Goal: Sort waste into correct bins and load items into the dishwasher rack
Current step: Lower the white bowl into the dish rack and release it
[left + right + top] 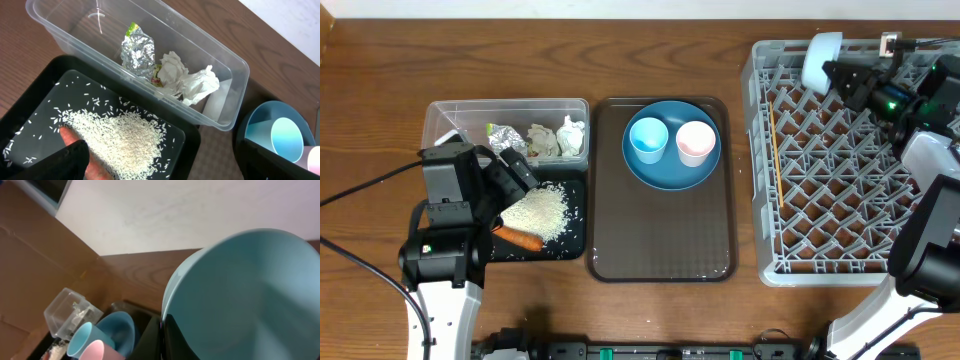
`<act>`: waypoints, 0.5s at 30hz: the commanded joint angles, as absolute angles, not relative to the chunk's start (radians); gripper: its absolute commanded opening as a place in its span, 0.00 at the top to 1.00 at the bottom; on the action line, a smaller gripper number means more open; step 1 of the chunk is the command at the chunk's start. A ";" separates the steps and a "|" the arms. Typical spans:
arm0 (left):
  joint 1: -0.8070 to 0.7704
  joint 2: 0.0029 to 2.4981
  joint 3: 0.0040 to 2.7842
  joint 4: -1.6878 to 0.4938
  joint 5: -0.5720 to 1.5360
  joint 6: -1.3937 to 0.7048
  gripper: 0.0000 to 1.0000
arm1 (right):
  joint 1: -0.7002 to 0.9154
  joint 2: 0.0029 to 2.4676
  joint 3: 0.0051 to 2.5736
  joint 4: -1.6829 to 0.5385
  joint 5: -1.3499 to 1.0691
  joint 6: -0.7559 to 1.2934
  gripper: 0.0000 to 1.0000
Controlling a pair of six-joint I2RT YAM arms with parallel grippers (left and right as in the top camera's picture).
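You have the waste sorted: foil wrapper [505, 137] and tissue wads [570, 135] in the clear tub [435, 110] far left, rice [535, 212] and carrot [520, 239] in the black tray [575, 245] near left; chopsticks [776, 140] lie in the rack [820, 200] at right, the right gripper [833, 74] has its jaws clamped on the bowl [820, 58] over the rack's far edge, the plate [670, 175] with light-blue cup [648, 138] and pink cup [695, 142] is not yet loaded, and the left gripper [518, 170] hangs over the rice, jaws wide open.

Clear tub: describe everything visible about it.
The clear tub is a rectangular see-through plastic box with a rounded rim, upright and open-topped on the wooden table. Inside lie a crumpled foil wrapper and white tissue wads. Its long side runs beside the black tray; nothing grips it.
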State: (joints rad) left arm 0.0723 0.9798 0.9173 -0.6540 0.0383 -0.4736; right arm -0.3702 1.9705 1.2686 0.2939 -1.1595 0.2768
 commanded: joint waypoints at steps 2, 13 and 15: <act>0.078 0.979 0.936 -0.654 0.033 -0.464 0.05 | -0.379 1.982 1.281 0.299 -1.148 0.226 0.99; 0.078 0.979 0.936 -0.654 0.033 -0.464 0.05 | -0.388 2.028 1.281 0.283 -1.141 0.224 0.99; 0.077 0.979 0.936 -0.654 0.033 -0.464 0.05 | -0.397 2.029 1.281 0.276 -1.141 0.248 0.99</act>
State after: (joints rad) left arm 0.0719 0.9798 0.9173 -0.6537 0.0383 -0.4736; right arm -0.3733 2.0113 1.2686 0.2825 -1.1393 0.2314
